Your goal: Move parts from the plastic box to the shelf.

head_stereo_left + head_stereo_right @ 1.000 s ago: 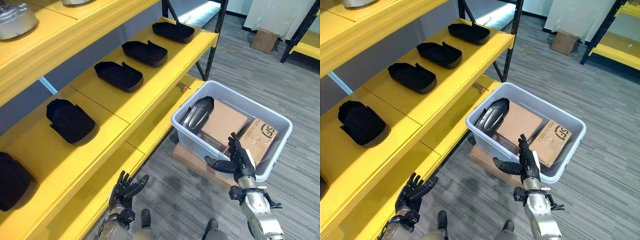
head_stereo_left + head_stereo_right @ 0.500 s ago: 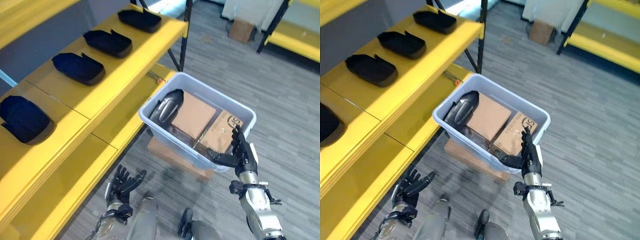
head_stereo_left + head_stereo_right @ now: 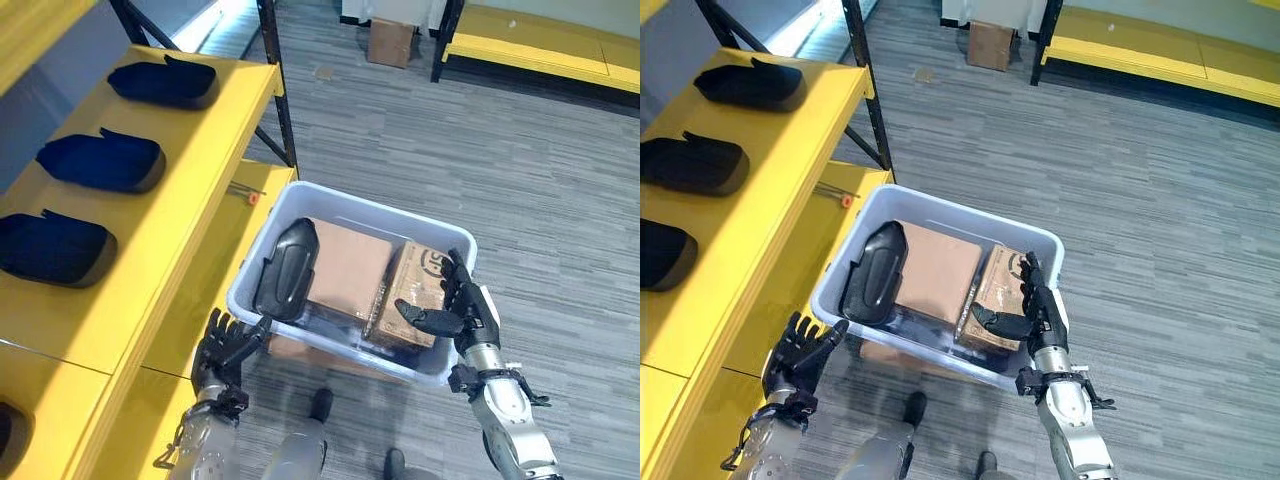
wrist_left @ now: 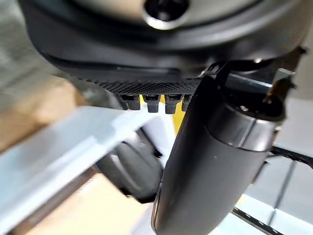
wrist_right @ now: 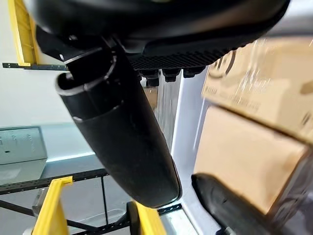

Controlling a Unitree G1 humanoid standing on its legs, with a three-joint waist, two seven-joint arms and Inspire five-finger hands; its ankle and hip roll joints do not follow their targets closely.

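**Parts box between both hands, one dark part inside**

The plastic box (image 3: 345, 215) stood on a flat cardboard slab on the grey plank floor (image 3: 480, 150), close by the edge of the yellow shelf (image 3: 200, 170). Inside it, against the wall nearest the shelf, a dark part (image 3: 286, 268) leaned on end, its long axis running from the near wall toward the far wall, its narrower end uppermost. Beside it lay a plain cardboard box (image 3: 345, 270), and next to that, at the box's right end, a printed carton (image 3: 415, 300); the carton bore a dark round mark, which was not read off.

The right hand (image 3: 1030, 305) was held over the box's near right corner, fingers straight and spread, thumb out across the printed carton, holding nothing. The left hand (image 3: 222, 345) hung just outside the box's near left corner, fingers loosely spread and empty; whether it touched the wall could not be judged from these views.

Four dark parts (image 3: 100, 160) lay in a row along the shelf's middle level. A small carton (image 3: 390, 42) stood on the floor at the far side, beside a second yellow shelf (image 3: 540, 45).
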